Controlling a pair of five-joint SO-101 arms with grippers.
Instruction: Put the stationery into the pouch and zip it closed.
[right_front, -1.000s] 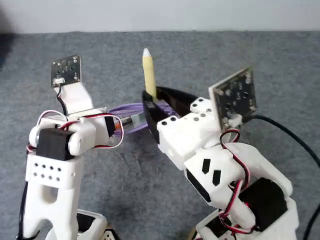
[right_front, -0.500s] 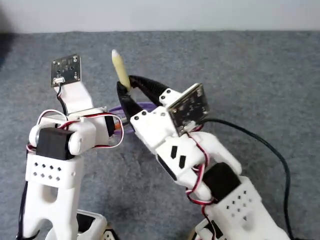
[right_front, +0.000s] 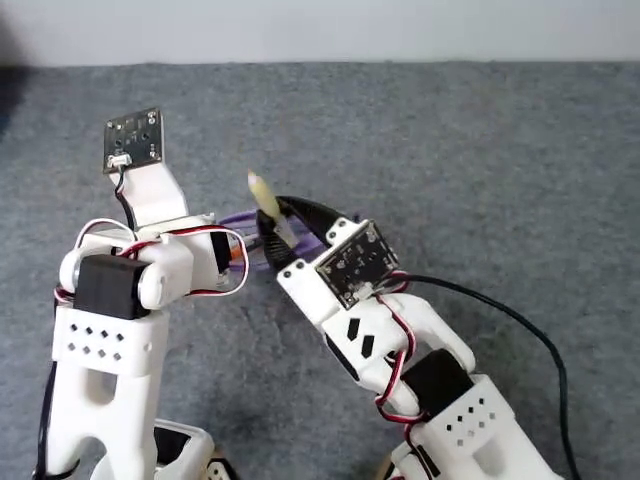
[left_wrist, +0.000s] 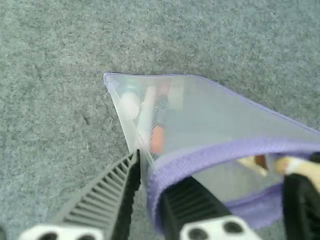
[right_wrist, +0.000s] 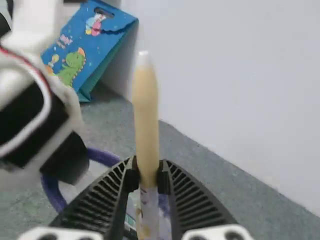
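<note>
Left wrist view puts the left gripper (left_wrist: 145, 172) nearest, its fingers pinched on the purple rim of the pouch (left_wrist: 210, 115). That grip holds the mouth open on the grey table (left_wrist: 50, 50), with other stationery (left_wrist: 156, 137) inside. Beyond, the right gripper (right_wrist: 146, 172) clamps a cream pen (right_wrist: 146, 110) upright at that mouth. Loading is under way. Next, I judge, the pen must sink through the opening before those fingers part.

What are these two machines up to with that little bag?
Two robot arms are packing a pouch. The left claw pinches the purple-trimmed pouch by its rim, holding the mouth open. The right claw grips a cream pen upright, its lower end at the pouch's mouth. Several other stationery pieces already lie inside, and the pouch is not zipped yet.
</note>
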